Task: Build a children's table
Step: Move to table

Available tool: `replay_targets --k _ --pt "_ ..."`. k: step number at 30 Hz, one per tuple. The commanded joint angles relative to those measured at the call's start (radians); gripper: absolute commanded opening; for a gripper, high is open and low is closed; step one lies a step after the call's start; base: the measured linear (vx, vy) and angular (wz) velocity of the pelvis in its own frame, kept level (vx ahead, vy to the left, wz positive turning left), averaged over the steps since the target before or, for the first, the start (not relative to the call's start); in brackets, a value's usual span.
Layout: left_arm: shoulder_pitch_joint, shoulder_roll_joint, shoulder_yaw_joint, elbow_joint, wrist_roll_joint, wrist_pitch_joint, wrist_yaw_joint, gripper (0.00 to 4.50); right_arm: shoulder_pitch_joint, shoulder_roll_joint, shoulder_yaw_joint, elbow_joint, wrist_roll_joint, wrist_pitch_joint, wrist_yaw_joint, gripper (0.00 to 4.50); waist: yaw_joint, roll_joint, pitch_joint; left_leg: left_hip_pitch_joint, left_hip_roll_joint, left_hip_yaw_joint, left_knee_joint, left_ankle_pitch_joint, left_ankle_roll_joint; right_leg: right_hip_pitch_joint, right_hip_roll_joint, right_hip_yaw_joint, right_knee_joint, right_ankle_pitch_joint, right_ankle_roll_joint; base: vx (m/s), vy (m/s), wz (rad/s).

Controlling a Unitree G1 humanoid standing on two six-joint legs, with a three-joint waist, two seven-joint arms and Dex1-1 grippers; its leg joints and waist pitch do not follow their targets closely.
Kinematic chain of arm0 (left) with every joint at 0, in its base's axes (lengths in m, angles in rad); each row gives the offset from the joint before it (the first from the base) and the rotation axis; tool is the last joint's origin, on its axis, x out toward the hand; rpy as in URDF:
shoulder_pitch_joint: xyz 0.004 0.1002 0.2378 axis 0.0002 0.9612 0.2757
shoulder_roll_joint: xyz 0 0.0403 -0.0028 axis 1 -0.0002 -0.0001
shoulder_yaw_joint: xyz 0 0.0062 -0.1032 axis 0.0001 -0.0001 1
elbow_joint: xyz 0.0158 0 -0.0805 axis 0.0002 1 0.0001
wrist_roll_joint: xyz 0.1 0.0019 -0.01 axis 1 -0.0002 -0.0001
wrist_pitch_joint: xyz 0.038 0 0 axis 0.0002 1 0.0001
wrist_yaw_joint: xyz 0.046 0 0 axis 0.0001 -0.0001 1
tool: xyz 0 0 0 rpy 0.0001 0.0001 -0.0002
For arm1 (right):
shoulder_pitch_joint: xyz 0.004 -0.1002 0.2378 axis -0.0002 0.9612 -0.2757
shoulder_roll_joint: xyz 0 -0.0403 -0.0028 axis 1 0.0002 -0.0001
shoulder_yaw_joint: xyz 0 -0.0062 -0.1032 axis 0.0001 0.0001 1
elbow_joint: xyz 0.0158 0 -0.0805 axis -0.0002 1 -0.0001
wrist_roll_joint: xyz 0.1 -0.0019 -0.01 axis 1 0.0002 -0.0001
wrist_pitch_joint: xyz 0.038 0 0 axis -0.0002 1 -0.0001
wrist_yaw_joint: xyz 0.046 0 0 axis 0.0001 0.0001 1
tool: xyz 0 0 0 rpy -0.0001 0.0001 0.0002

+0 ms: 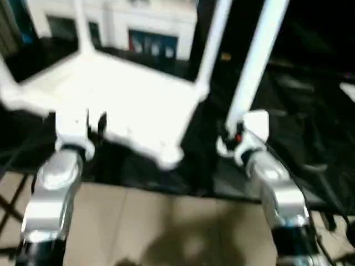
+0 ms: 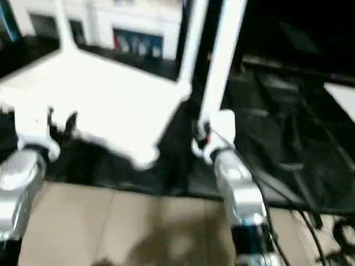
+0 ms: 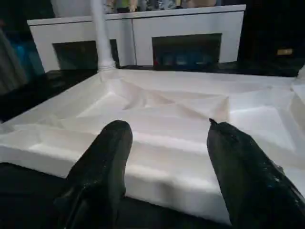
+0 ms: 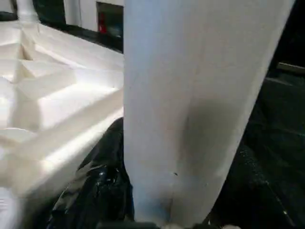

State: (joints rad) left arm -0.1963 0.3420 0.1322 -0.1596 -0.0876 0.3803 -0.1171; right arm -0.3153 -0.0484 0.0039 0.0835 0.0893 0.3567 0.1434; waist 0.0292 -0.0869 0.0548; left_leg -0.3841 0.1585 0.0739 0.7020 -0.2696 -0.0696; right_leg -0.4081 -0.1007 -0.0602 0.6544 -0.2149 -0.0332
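With the right gripper (image 1: 236, 138) pinching a long white plastic tube leg (image 1: 252, 61) and the left gripper (image 3: 167, 157) spread, fitting it into the upturned white ribbed tabletop's (image 1: 122, 100) near-corner socket (image 1: 169, 158) comes next.

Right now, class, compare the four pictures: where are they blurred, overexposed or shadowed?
Left and right eye views: smeared by blur, the table top glaring white, a shadow on the floor. Left wrist view: sharper, ribs readable, the left tool open with soft-edged fingers. Right wrist view: the held leg looms close, one side shaded.
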Motion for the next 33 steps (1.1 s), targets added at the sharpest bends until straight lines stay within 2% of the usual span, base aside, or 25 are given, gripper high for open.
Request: replay_targets --k 1,2,3,4,5,7,8,9,10,11,12,15,18,21,23,24,25,26,27,28,29,30,31,32,33 --pt "-0.001 -0.003 -0.016 -0.021 -0.004 0.015 -0.018 2.93 -0.023 -0.009 0.001 -0.019 0.007 0.008 0.007 1.89 -0.020 0.076 -0.060 0.051 0.120 -0.012 -0.177 -0.045 -0.179 -0.006 0.038 0.000 0.014 -0.031 -0.059 -0.082 0.281 0.16" --pt "-0.001 -0.003 -0.016 -0.021 -0.004 0.015 -0.018 2.93 -0.023 -0.009 0.001 -0.019 0.007 0.008 0.007 1.89 -0.020 0.076 -0.060 0.051 0.120 -0.012 -0.177 -0.045 -0.179 -0.006 0.038 0.000 0.014 -0.031 -0.059 -0.077 0.243 -0.03" --pt "0.002 -0.008 -0.012 -0.019 0.004 0.006 -0.006 2.93 -0.026 -0.011 0.003 -0.017 0.008 0.010 0.006 1.89 -0.013 0.079 -0.061 0.068 0.213 -0.013 -0.231 -0.164 -0.332 -0.023 0.035 -0.013 0.040 -0.018 -0.002 -0.088 0.136 -0.13" --pt "0.003 -0.012 -0.009 -0.018 0.007 -0.003 -0.001 2.93 -0.026 -0.012 0.004 -0.017 0.009 0.010 0.005 1.89 0.006 0.066 -0.069 0.081 0.273 0.002 -0.245 -0.082 -0.258 -0.046 0.022 -0.022 0.063 -0.039 0.015 -0.088 0.136 -0.13" --pt "0.007 -0.017 -0.004 -0.020 0.008 -0.013 0.007 2.93 -0.028 -0.012 0.003 -0.016 0.012 0.009 0.006 1.89 0.011 0.061 -0.075 0.087 0.289 0.013 -0.243 -0.019 -0.217 -0.052 0.015 -0.027 0.074 -0.040 0.010 -0.092 0.034 -0.10" --pt "0.007 -0.028 0.009 -0.022 0.004 0.018 0.029 2.93 -0.030 -0.013 0.003 -0.013 0.013 0.008 0.008 1.89 0.009 0.039 -0.077 0.080 0.218 0.021 -0.230 -0.022 0.020 -0.026 -0.002 -0.013 0.044 -0.065 -0.008 -0.094 -0.007 0.02" --pt "0.006 -0.028 0.010 -0.022 0.003 0.019 0.031 2.93 -0.032 -0.013 0.002 -0.011 0.012 0.008 0.009 1.89 0.009 0.039 -0.077 0.080 0.218 0.021 -0.230 -0.022 0.020 -0.026 -0.002 -0.013 0.044 -0.065 -0.008 -0.085 -0.041 0.03" --pt "0.006 -0.028 0.009 -0.023 -0.009 0.022 0.017 2.93 -0.034 -0.012 0.002 -0.008 0.012 0.007 0.011 1.89 0.022 0.007 -0.078 0.032 0.103 0.078 -0.172 -0.054 0.089 0.023 -0.043 0.034 -0.053 0.024 -0.063 -0.101 -0.094 -0.11" --pt "0.007 -0.028 0.005 -0.027 -0.014 0.029 0.010 2.93 -0.034 -0.012 0.003 -0.008 0.013 0.008 0.014 1.89 0.053 -0.019 -0.073 -0.021 0.037 0.109 -0.123 -0.082 0.057 0.059 -0.096 0.066 -0.112 -0.069 -0.038 -0.101 -0.094 -0.11" --pt "0.007 -0.028 0.005 -0.027 -0.014 0.029 0.010 2.93 -0.034 -0.012 0.003 -0.008 0.013 0.008 0.014 1.89 0.072 -0.020 -0.066 -0.018 0.048 0.097 -0.117 -0.074 0.037 0.060 -0.127 0.081 -0.130 -0.199 0.017 -0.108 -0.106 -0.16" --pt "0.008 -0.027 0.001 -0.029 -0.014 0.028 0.001 2.93 -0.034 -0.012 0.004 -0.008 0.012 0.008 0.018 1.89 0.081 -0.023 -0.063 -0.019 0.067 0.084 -0.134 -0.058 0.003 0.062 -0.117 0.080 -0.129 -0.370 0.081 -0.087 -0.072 -0.17" --pt "0.019 -0.020 -0.015 -0.030 -0.012 -0.008 -0.035 2.93 -0.036 -0.015 0.025 -0.012 0.011 0.011 0.038 1.89 0.066 -0.006 -0.053 0.002 0.080 0.078 -0.181 -0.181 -0.074 0.038 -0.050 0.041 -0.122 -0.442 0.061 -0.070 -0.041 -0.17" --pt "0.023 -0.026 -0.010 -0.037 -0.019 -0.012 -0.039 2.93 -0.038 -0.019 0.029 -0.010 0.013 0.012 0.041 1.89 0.053 0.003 -0.040 0.053 0.089 0.062 -0.193 -0.474 -0.105 0.036 -0.048 0.023 -0.143 -0.613 0.036 -0.017 -0.004 -0.05" --pt "0.025 -0.023 -0.013 -0.042 -0.014 -0.010 -0.037 2.93 -0.045 -0.021 0.029 -0.002 0.015 0.012 0.046 1.89 0.035 0.021 -0.020 0.119 0.098 0.049 -0.198 -0.719 -0.093 0.068 -0.025 -0.044 -0.181 -0.714 0.008 0.015 0.020 -0.07" --pt "0.030 -0.022 -0.009 -0.048 -0.014 -0.007 -0.038 2.93 -0.049 -0.020 0.031 0.003 0.017 0.010 0.050 1.89 0.029 0.027 -0.021 0.092 0.128 0.042 -0.266 -0.800 -0.092 0.135 -0.006 -0.048 -0.088 -0.498 -0.017 0.046 0.053 -0.23" --pt "0.031 -0.021 -0.007 -0.048 -0.014 -0.007 -0.038 2.93 -0.050 -0.019 0.031 0.006 0.016 0.009 0.051 1.89 0.032 0.034 -0.011 0.095 0.127 0.055 -0.294 -0.842 -0.099 0.133 -0.002 -0.043 -0.062 -0.424 -0.034 0.000 0.000 0.00" --pt "0.032 -0.020 -0.006 -0.048 -0.013 -0.007 -0.038 2.93 -0.050 -0.018 0.032 0.008 0.016 0.008 0.051 1.89 0.029 0.027 -0.012 0.106 0.120 0.060 -0.286 -0.837 -0.103 0.124 -0.009 -0.035 -0.080 -0.441 -0.041 0.000 0.000 0.00" --pt "0.033 -0.018 -0.005 -0.048 -0.013 -0.006 -0.039 2.93 -0.050 -0.017 0.032 0.010 0.015 0.006 0.053 1.89 0.030 0.013 -0.007 0.139 0.088 0.083 -0.229 -0.777 -0.106 0.088 -0.041 -0.019 -0.163 -0.627 -0.058 0.082 -0.018 -0.07" --pt "0.033 -0.017 -0.005 -0.047 -0.013 -0.005 -0.040 2.93 -0.051 -0.016 0.032 0.011 0.014 0.006 0.053 1.89 0.045 -0.003 -0.022 0.104 0.062 0.094 -0.170 -0.524 -0.060 0.137 -0.099 0.022 -0.210 -0.792 -0.033 0.133 -0.014 -0.14" --pt "0.033 -0.016 -0.004 -0.046 -0.013 -0.006 -0.041 2.93 -0.051 -0.015 0.032 0.014 0.014 0.004 0.054 1.89 0.070 -0.006 -0.028 0.040 0.060 0.091 -0.152 -0.259 0.000 0.193 -0.126 0.058 -0.219 -0.821 -0.002 0.133 -0.014 -0.14" --pt "0.032 -0.014 -0.003 -0.043 -0.011 -0.009 -0.044 2.93 -0.051 -0.014 0.032 0.016 0.013 0.003 0.055 1.89 0.084 0.003 -0.030 0.046 0.067 0.090 -0.151 -0.201 0.007 0.192 -0.130 0.051 -0.227 -0.806 -0.005 0.144 0.006 -0.18" --pt "0.032 -0.012 0.000 -0.039 -0.010 -0.013 -0.050 2.93 -0.052 -0.014 0.033 0.019 0.013 0.000 0.055 1.89 0.086 0.006 -0.043 0.034 0.063 0.092 -0.173 -0.123 0.009 0.205 -0.081 0.027 -0.201 -0.652 -0.014 0.145 0.017 -0.05" --pt "0.032 -0.011 -0.001 -0.037 -0.009 -0.015 -0.052 2.93 -0.052 -0.015 0.033 0.021 0.014 -0.001 0.055 1.89 0.077 0.013 -0.054 0.080 0.072 0.089 -0.204 -0.115 0.003 0.176 -0.026 0.002 -0.163 -0.426 -0.039 0.145 0.017 -0.05" --pt "0.032 -0.010 -0.003 -0.035 -0.008 -0.016 -0.056 2.93 -0.052 -0.015 0.033 0.023 0.014 -0.004 0.054 1.89 0.067 0.024 -0.059 0.116 0.085 0.075 -0.215 -0.120 0.010 0.155 -0.007 -0.010 -0.132 -0.309 -0.058 0.204 0.010 0.08" --pt "0.032 -0.008 -0.005 -0.033 -0.007 -0.017 -0.058 2.93 -0.052 -0.015 0.033 0.025 0.014 -0.006 0.053 1.89 0.029 0.027 -0.072 0.207 0.128 0.012 -0.219 -0.067 0.082 0.081 0.014 -0.034 -0.059 -0.109 -0.079 0.249 -0.010 0.12"
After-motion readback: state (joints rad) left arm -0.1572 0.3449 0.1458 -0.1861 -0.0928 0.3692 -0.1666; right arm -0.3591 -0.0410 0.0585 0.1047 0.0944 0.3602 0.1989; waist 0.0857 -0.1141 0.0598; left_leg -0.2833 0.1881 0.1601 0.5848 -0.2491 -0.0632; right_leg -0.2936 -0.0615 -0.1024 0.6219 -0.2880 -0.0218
